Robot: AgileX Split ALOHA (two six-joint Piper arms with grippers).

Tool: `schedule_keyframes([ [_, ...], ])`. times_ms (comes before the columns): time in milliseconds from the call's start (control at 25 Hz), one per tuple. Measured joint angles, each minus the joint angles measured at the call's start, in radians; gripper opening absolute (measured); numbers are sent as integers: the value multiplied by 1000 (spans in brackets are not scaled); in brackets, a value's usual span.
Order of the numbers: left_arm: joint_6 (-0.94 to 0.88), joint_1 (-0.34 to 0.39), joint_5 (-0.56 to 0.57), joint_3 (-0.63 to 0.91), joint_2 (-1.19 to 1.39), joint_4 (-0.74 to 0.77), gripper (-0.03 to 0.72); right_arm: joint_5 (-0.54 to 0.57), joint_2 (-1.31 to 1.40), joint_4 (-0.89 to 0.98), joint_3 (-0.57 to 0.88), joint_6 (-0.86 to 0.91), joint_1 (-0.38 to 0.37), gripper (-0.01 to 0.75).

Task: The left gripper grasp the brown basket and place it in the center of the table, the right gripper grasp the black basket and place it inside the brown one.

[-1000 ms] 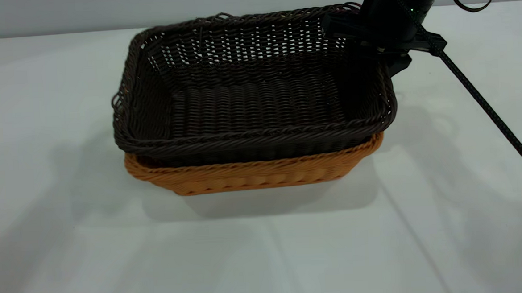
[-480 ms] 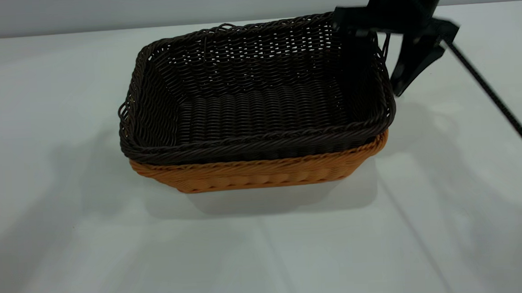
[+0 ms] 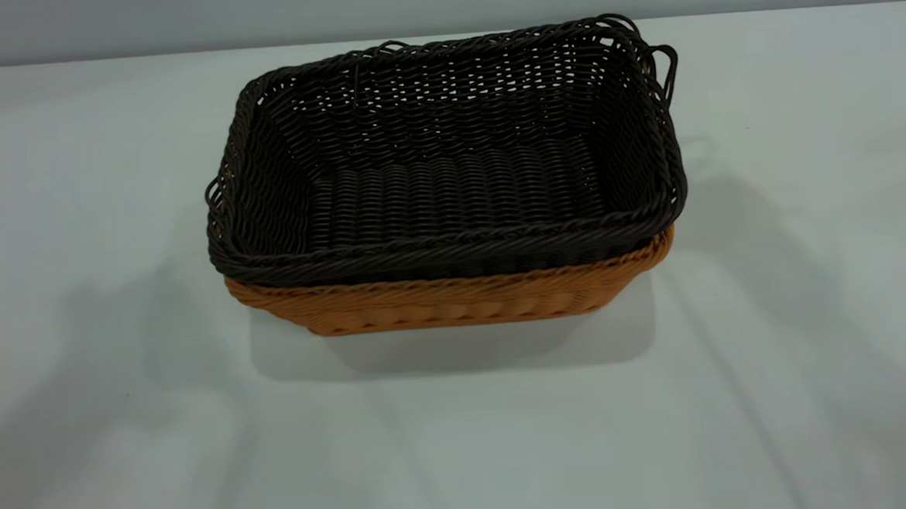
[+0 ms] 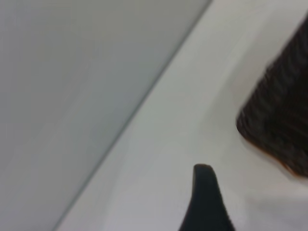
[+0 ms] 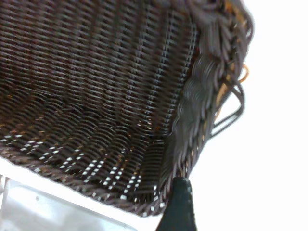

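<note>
The black basket (image 3: 448,169) sits nested inside the brown basket (image 3: 448,301) at the middle of the table (image 3: 121,427). Only the brown basket's front wall and rim show below the dark rim. Neither gripper shows in the exterior view. In the right wrist view one finger (image 5: 179,207) hangs above the black basket's (image 5: 96,96) corner rim, apart from it, with nothing held. In the left wrist view one finger (image 4: 206,202) hangs over bare table (image 4: 159,144), well away from the black basket's corner (image 4: 279,120). Each gripper's second finger is out of view.
The table's far edge meets a grey wall (image 3: 177,21). A loop handle (image 3: 664,65) sticks out at the black basket's far right corner. White tabletop lies all round the baskets.
The right gripper opened off the black basket's far right rim, rose and left the exterior view. The black basket settled lower into the brown one.
</note>
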Motion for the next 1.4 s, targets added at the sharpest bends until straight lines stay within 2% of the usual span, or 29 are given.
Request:
schedule_keyframes([
  [240, -168, 0, 222, 0, -107, 106, 399, 19, -259, -5, 2, 30, 0, 583],
  [480, -303, 0, 223, 14, -179, 194, 375, 27, -517, -7, 118, 39, 0, 583],
  [760, -429, 0, 223, 149, -290, 219, 373, 38, -839, -36, 414, 40, 0, 583],
  [960, -555, 0, 223, 362, -367, 217, 384, 39, -1045, -130, 661, 74, 0, 583],
  [1120, -619, 0, 223, 554, -437, 203, 430, 39, -1213, -211, 864, 134, 0, 583],
  [1240, -674, 0, 223, 679, -485, 188, 455, 3, -1349, -238, 996, 146, 0, 583],
  [1400, -754, 0, 219, 796, -550, 157, 461, -107, -1495, -239, 1159, 179, 0, 583],
])
